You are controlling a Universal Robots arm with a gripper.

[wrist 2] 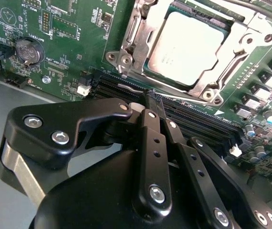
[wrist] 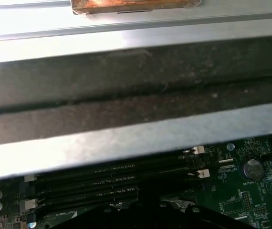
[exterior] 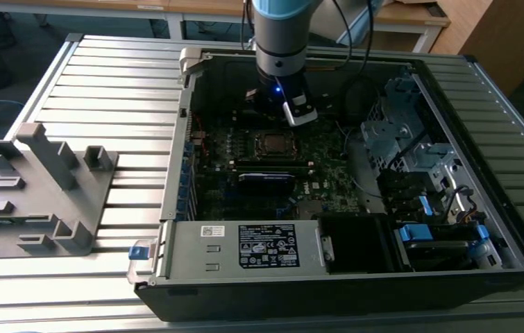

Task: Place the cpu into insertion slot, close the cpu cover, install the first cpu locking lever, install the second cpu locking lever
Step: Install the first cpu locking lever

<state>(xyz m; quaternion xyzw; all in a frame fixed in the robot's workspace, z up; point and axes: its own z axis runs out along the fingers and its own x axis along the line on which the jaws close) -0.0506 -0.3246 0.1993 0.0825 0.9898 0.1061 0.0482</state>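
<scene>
The cpu (wrist 2: 186, 47), a square chip with a dull grey metal top, lies in the insertion slot (exterior: 274, 142) on the green motherboard. The silver cpu cover (wrist 2: 143, 36) lies flat around it, with the chip showing through its window. A thin metal lever rod (wrist 2: 131, 87) runs along the socket's edge beside the memory slots. My gripper (wrist 2: 151, 98) has its black fingers shut together, and the tips sit just beside that rod and the socket's corner. In the exterior view the gripper (exterior: 285, 111) hangs inside the open case, just behind the socket.
Long black memory slots (wrist 2: 193, 117) lie under my fingers, beside the socket. A coin battery (wrist 2: 26, 51) sits on the board. The case wall (wrist: 126, 138) rises close by. A grey fixture (exterior: 39, 187) stands on the slatted table; a drive cage (exterior: 400, 132) and the power supply (exterior: 243, 246) fill the case.
</scene>
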